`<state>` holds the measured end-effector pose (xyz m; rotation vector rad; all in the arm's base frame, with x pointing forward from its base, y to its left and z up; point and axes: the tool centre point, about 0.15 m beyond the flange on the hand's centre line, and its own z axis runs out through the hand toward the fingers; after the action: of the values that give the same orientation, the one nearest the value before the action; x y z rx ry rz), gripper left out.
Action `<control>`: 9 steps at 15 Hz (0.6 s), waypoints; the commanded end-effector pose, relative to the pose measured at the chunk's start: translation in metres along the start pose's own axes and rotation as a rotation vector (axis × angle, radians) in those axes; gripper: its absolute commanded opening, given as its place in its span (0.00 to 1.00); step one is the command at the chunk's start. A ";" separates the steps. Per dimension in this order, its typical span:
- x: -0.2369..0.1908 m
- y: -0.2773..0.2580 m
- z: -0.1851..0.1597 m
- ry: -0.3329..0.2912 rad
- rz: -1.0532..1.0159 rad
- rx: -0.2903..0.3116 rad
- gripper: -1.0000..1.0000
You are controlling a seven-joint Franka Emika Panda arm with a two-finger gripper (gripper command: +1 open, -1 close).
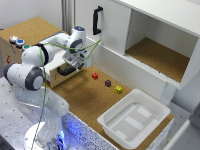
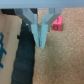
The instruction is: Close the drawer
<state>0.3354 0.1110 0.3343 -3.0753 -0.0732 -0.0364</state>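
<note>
The cork-topped wooden box (image 1: 30, 30) stands at the exterior view's left, with coloured buttons (image 1: 19, 42) on top. Its small light-wood drawer (image 1: 56, 76) sticks out far from the box front. The short black bar handle (image 1: 65, 71) also shows in the wrist view (image 2: 22, 57) as a dark band. My gripper (image 1: 75, 63) hovers just above and beside the handle, in front of the drawer face. In the wrist view the gripper (image 2: 40, 43) has its fingers (image 2: 35, 31) pressed together, holding nothing. Whether the tips touch the drawer cannot be told.
A red cube (image 1: 95, 76), also in the wrist view (image 2: 57, 23), a purple cube (image 1: 108, 83) and a yellow cube (image 1: 118, 89) lie on the cork table. A white tub (image 1: 132, 119) stands at the front right. A white cabinet door with a tall black handle (image 1: 96, 20) stands behind.
</note>
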 end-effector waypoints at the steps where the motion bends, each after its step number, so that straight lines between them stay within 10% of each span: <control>1: 0.019 -0.041 0.027 -0.003 -0.053 0.052 0.00; 9: 0.037 -0.135 0.011 0.010 -0.224 0.083 0.00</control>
<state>0.3443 0.1861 0.3264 -2.9655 -0.2775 -0.1091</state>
